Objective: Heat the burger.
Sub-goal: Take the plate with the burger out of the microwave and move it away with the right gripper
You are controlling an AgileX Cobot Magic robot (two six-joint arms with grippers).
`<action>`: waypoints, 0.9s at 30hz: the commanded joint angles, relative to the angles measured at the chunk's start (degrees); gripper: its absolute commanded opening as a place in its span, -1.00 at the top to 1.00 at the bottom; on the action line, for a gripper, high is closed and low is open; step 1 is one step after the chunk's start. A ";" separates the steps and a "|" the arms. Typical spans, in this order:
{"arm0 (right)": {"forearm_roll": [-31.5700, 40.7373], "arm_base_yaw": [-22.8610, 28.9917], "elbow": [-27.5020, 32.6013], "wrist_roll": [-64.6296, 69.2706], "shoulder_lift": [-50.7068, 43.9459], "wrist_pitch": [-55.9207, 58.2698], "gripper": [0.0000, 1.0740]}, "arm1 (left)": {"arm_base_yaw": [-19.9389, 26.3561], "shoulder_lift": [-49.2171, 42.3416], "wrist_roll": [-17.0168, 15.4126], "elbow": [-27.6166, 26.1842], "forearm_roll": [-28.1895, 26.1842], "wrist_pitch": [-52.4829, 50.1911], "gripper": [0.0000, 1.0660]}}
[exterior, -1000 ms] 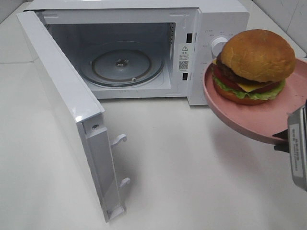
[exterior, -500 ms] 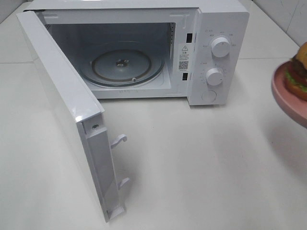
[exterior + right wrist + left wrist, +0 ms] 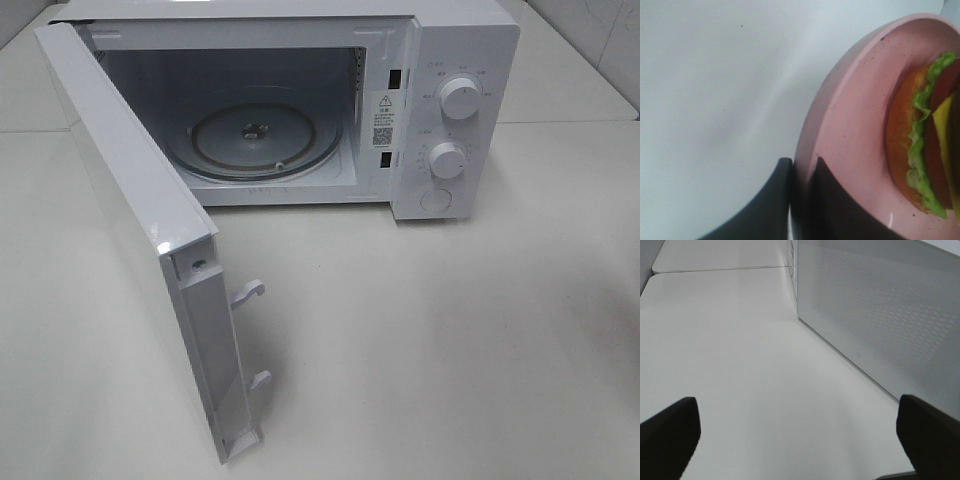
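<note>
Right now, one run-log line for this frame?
microwave: door open, turntable bare | burger: on plate | right tool: clamped on plate rim, outside overhead view | left tool: open, empty

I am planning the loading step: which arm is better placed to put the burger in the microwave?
Right: its fingers grip the plate carrying the burger. The left fingers are open, holding nothing.

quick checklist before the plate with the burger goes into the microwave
1. Microwave door swung fully open: ok.
2. Glass turntable bare: ok.
3. Right claw pinching the pink plate rim: ok.
4. Burger on the plate: ok; whether it sits centered, cannot tell.
5. Left claw open, beside the door's outer face, outside the door opening: ok.
6. Plate height against the cavity opening: cannot tell, plate is out of the high view.
</note>
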 commanded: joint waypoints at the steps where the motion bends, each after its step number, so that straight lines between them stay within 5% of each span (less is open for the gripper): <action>1: -7.85 -0.29 -0.40 10.94 3.04 -0.52 0.89 | 0.11 -0.23 -0.11 0.11 -0.11 -0.06 -0.92; 11: -15.64 -0.92 -0.40 24.69 12.83 -0.46 0.88 | 0.11 -0.23 -0.11 0.11 -0.11 -0.06 -0.92; 27: -29.85 -9.57 -0.46 45.32 28.36 -4.24 0.86 | 0.11 -0.23 -0.11 0.11 -0.11 -0.06 -0.92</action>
